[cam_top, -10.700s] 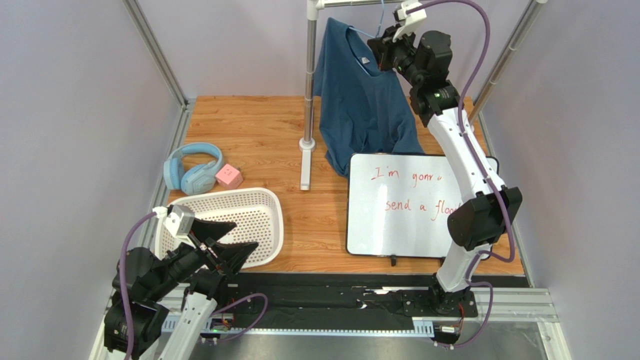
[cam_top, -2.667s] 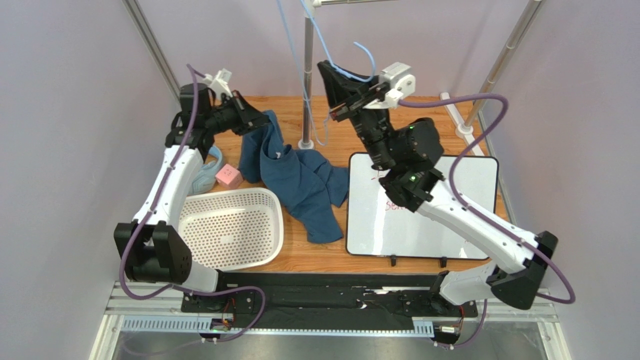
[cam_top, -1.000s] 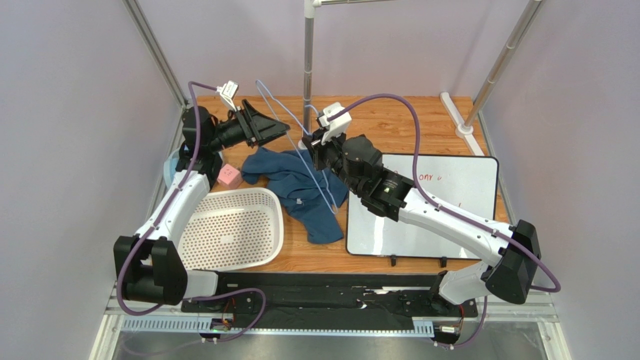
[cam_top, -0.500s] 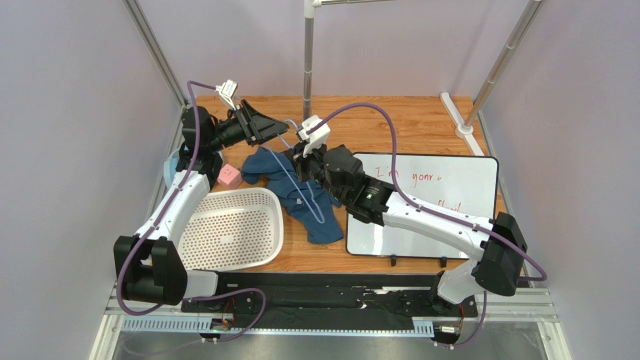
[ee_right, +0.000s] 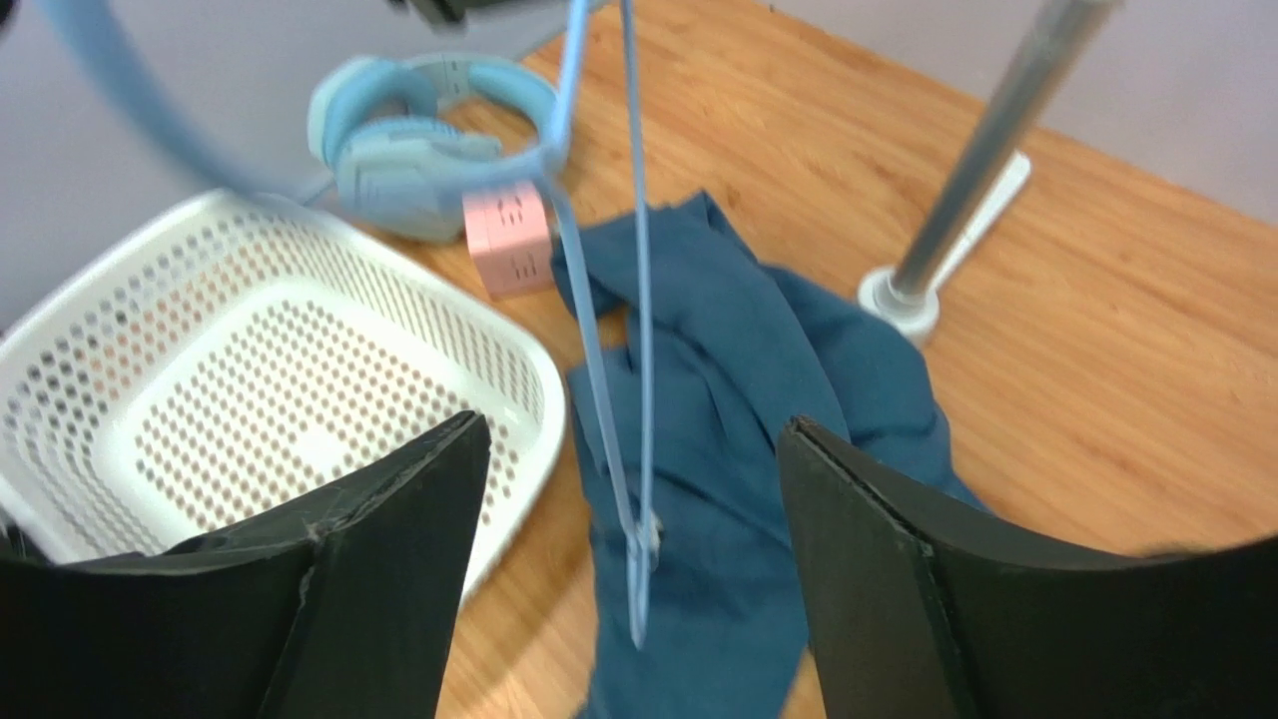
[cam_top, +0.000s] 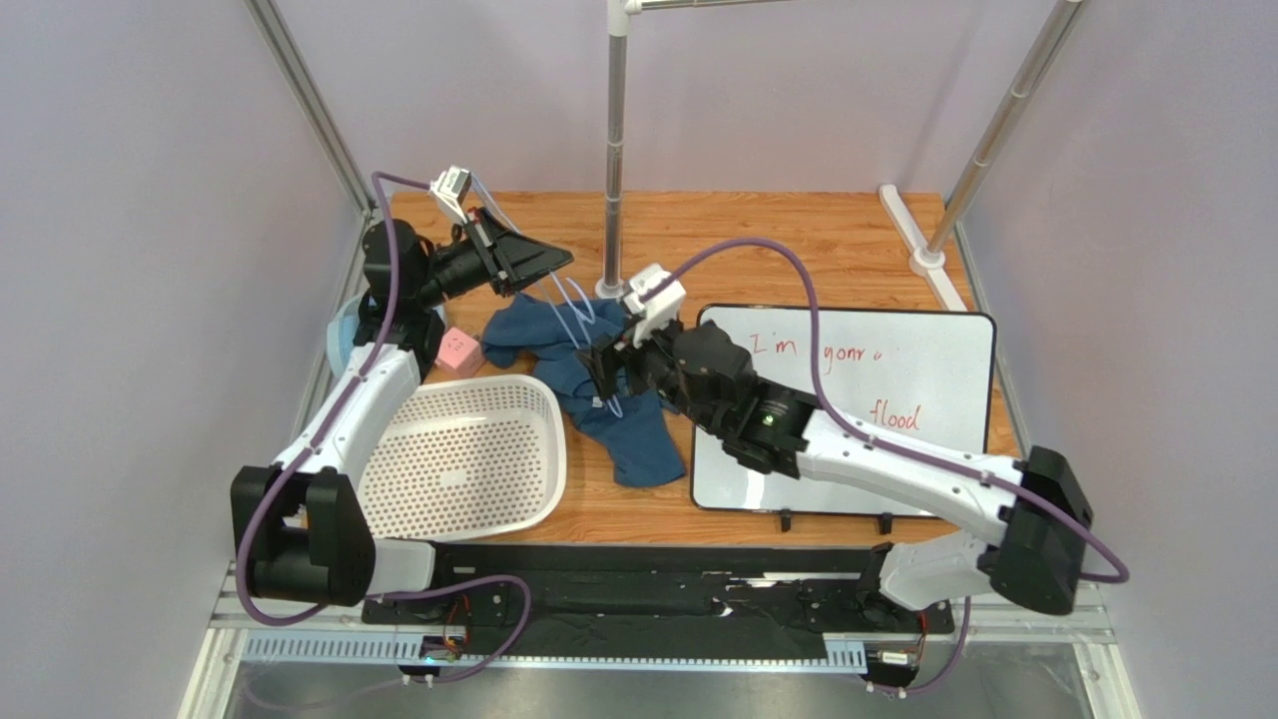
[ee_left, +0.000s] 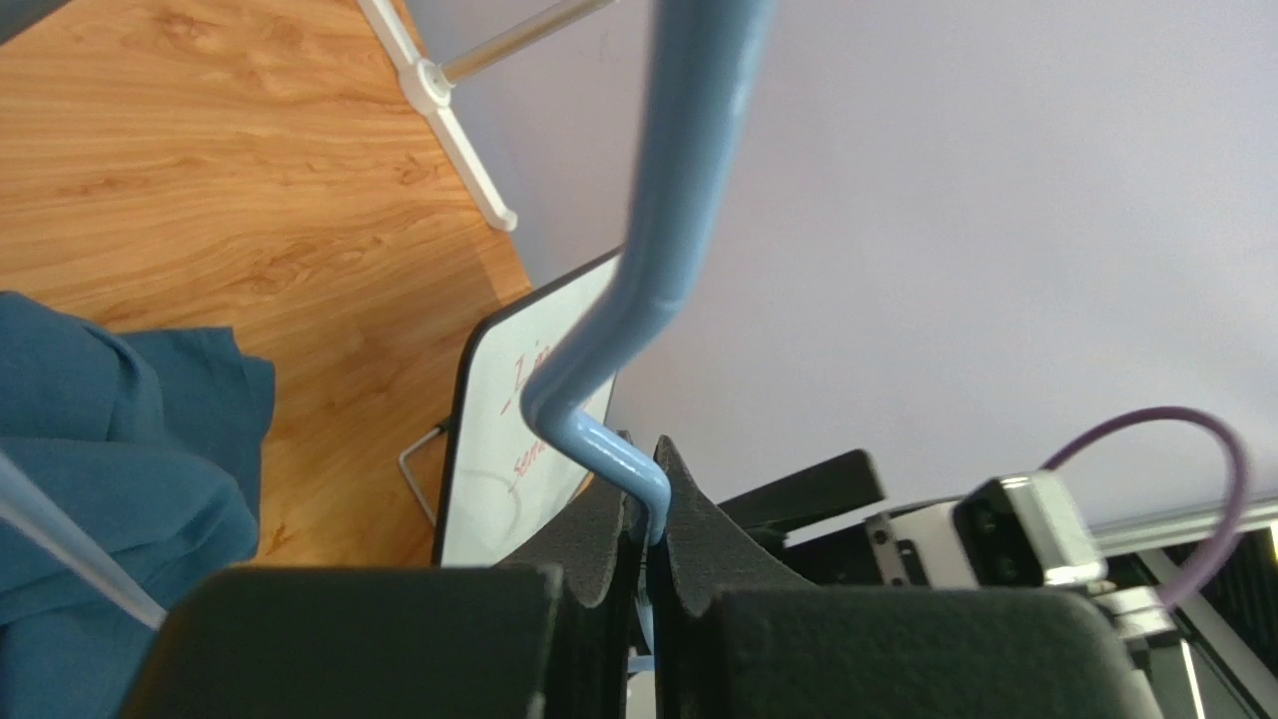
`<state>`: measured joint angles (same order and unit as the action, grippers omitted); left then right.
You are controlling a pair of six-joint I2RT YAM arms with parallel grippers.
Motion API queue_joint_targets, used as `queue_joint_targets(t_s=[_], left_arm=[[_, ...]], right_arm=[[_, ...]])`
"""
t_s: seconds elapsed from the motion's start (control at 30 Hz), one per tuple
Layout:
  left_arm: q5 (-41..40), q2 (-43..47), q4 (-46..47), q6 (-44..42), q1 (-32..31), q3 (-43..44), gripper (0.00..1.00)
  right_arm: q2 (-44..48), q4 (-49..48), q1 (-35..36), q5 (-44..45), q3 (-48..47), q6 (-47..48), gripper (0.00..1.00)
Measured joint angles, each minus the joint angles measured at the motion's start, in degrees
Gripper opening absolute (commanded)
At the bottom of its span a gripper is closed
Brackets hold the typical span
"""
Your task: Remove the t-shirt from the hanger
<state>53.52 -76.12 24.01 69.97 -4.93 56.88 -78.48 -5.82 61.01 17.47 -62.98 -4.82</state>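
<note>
The wooden table (cam_top: 780, 247) bears the t-shirt (cam_top: 630, 427), crumpled between the white basket (cam_top: 450, 387) and the whiteboard (cam_top: 900, 360); the hanger (ee_right: 638, 300) slants above the cloth, its wire pinched tight in the left gripper (ee_left: 648, 502); the right gripper (ee_right: 627, 435) hovers over the shirt, jaws spread wide.

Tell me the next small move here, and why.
Probably lower the left hand a little, still holding the hanger, which is already clear of the t-shirt. That hand is shut on the wire, the shirt lies crumpled on the table, and the hanger's low end dangles over it. The right hand is open.
</note>
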Motion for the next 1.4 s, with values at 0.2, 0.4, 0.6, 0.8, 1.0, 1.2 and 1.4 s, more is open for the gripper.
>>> queue_joint_targets(t_s=[0.2, 0.4, 0.6, 0.8, 1.0, 1.2, 1.4], left_arm=[[0.2, 0.0, 6.0, 6.7, 1.6, -3.3, 0.00], [0.5, -1.5, 18.1, 20.1, 2.3, -6.7, 0.00], [0.5, -10.1, 37.9, 35.0, 2.7, -8.5, 0.00], [0.2, -17.4, 44.3, 41.3, 4.5, -11.2, 0.00], [0.2, -16.3, 47.8, 43.2, 5.5, -11.1, 0.00], [0.4, -15.6, 48.7, 43.8, 5.5, -11.1, 0.00], [0.4, -15.2, 48.7, 44.1, 5.5, -11.1, 0.00]], right_arm=[[10.2, -4.9, 0.1, -3.5, 16.7, 0.0, 0.79], [11.7, -15.1, 0.7, -7.6, 29.0, 2.7, 0.77], [10.1, -24.1, 0.7, -7.8, 31.6, 6.0, 0.52], [6.0, -29.4, 0.8, -6.7, 31.6, 6.8, 0.50], [4.1, -31.7, 0.8, -5.4, 31.6, 7.2, 0.58], [2.9, -33.1, 0.8, -1.3, 31.6, 9.1, 0.57], [-0.1, -35.6, 0.8, 0.5, 31.6, 11.5, 0.44]])
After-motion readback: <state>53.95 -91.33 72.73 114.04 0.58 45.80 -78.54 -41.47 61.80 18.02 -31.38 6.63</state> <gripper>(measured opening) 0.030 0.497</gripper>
